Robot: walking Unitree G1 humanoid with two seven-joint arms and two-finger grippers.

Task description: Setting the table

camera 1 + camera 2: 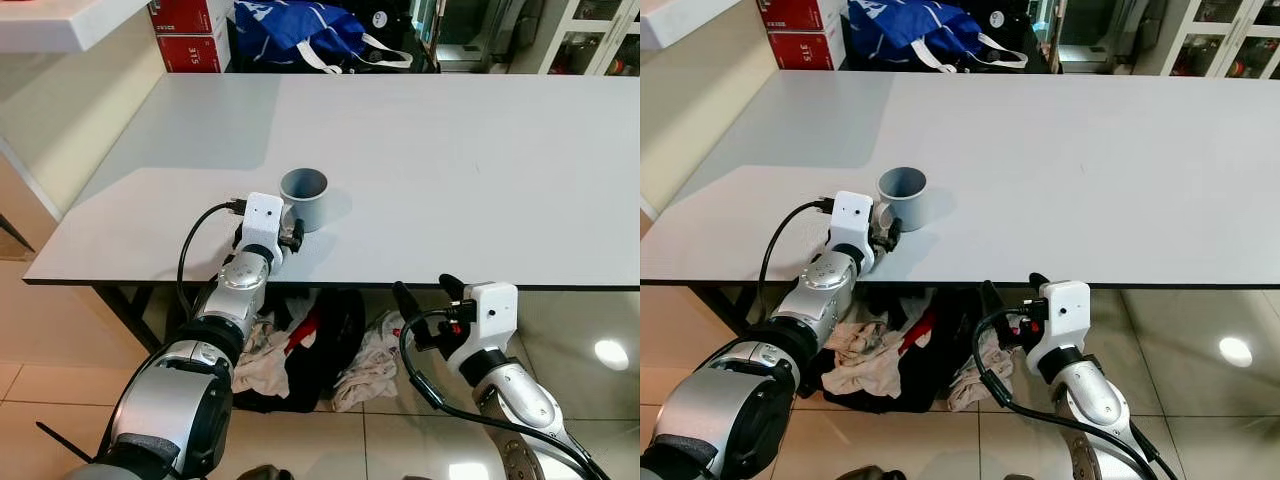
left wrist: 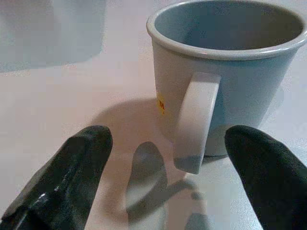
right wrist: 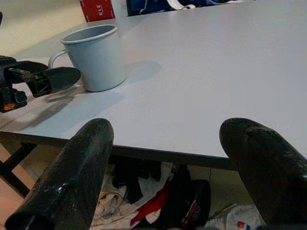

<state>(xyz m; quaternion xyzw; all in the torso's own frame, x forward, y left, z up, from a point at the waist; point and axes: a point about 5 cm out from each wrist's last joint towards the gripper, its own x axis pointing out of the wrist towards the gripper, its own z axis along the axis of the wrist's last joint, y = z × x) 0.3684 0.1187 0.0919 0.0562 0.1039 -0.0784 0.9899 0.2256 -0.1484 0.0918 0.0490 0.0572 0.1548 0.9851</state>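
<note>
Grey mug (image 2: 225, 76) upright on the white table (image 1: 480, 170).
Left gripper (image 2: 168, 177) open, fingers either side of its handle (image 2: 194, 122), not touching; right gripper (image 3: 168, 167) open in front of the table edge.

Pale blue mug (image 1: 304, 197), upright, empty, near table's (image 1: 480, 170) front edge

the red box (image 1: 193, 50) beyond the far edge of the bench (image 1: 450, 150) carries white digits that read about "315". in the right wrist view the same box (image 3: 97, 9) shows them as "315" too. the mug (image 2: 225, 81) bears a small yellow and red mark beside its handle, too small to read.
</note>
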